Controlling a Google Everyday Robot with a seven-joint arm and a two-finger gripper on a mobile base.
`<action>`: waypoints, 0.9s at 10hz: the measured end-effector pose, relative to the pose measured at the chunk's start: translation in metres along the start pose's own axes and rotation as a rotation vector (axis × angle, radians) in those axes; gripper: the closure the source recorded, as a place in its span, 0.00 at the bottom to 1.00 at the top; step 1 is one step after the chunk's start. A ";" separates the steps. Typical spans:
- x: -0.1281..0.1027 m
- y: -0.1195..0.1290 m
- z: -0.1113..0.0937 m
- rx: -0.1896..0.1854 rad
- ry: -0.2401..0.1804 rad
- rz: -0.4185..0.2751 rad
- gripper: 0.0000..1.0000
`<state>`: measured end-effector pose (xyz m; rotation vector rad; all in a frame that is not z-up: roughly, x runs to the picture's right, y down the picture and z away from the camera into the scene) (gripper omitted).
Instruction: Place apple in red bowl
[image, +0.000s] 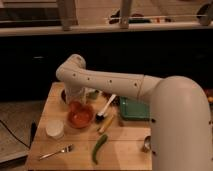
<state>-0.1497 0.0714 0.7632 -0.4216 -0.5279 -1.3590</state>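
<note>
The red bowl (80, 119) sits on the wooden table (125, 145), left of centre. My gripper (75, 99) hangs from the white arm, pointing down over the bowl's back rim. A small red-orange round shape, the apple (75, 106), shows right under the gripper at the bowl's back edge. I cannot tell whether it is held or resting in the bowl.
A white cup (55, 129) stands left of the bowl, with a fork (55, 152) in front of it. A long green pepper (98, 147), a white-handled brush (107, 108), a green tray (133, 109) and a metal cup (146, 144) lie to the right. A dark bowl (64, 95) is partly hidden behind the arm.
</note>
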 end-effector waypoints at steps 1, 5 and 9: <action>0.001 -0.001 0.000 0.002 -0.001 -0.001 0.20; 0.001 -0.003 0.001 0.006 -0.007 -0.006 0.20; 0.001 -0.002 0.001 0.009 -0.008 -0.008 0.20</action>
